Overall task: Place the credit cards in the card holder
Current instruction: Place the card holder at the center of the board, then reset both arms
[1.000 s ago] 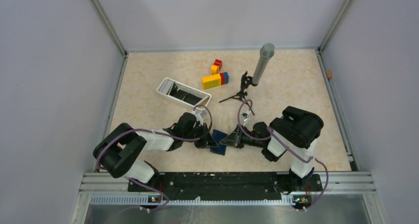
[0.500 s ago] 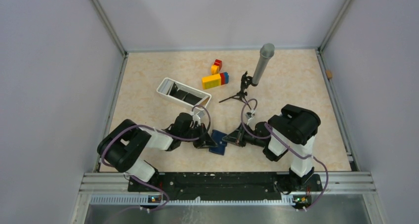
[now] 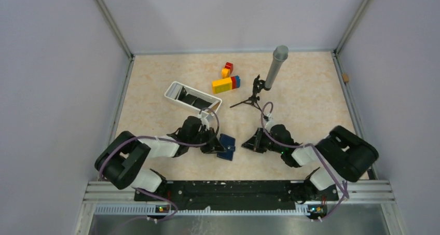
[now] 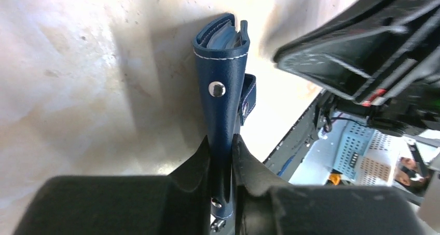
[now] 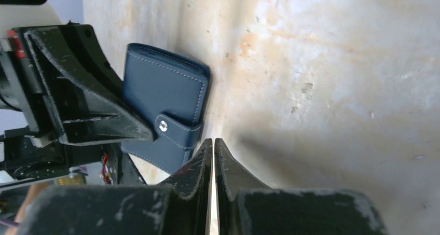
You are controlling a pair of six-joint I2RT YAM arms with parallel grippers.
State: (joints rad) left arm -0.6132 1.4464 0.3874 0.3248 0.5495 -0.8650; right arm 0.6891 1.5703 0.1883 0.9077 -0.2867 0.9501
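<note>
Near the arm bases, the left gripper (image 3: 217, 147) is clamped on the card holder (image 3: 227, 146), a navy wallet held nearly flat on the table (image 3: 311, 90), and is probably about to let go of it. Its strap is snapped closed, so no pocket is reachable yet. Just beside it, not touching, the right gripper (image 3: 249, 144) has its fingers pressed together and holds nothing. It points at the wallet, drawing back from it. Farther back, a white tray (image 3: 169, 91) holds dark flat pieces, apparently the credit cards (image 3: 196, 101). Beyond are coloured blocks (image 3: 225, 83) and a microphone on a small stand (image 3: 272, 69).
</note>
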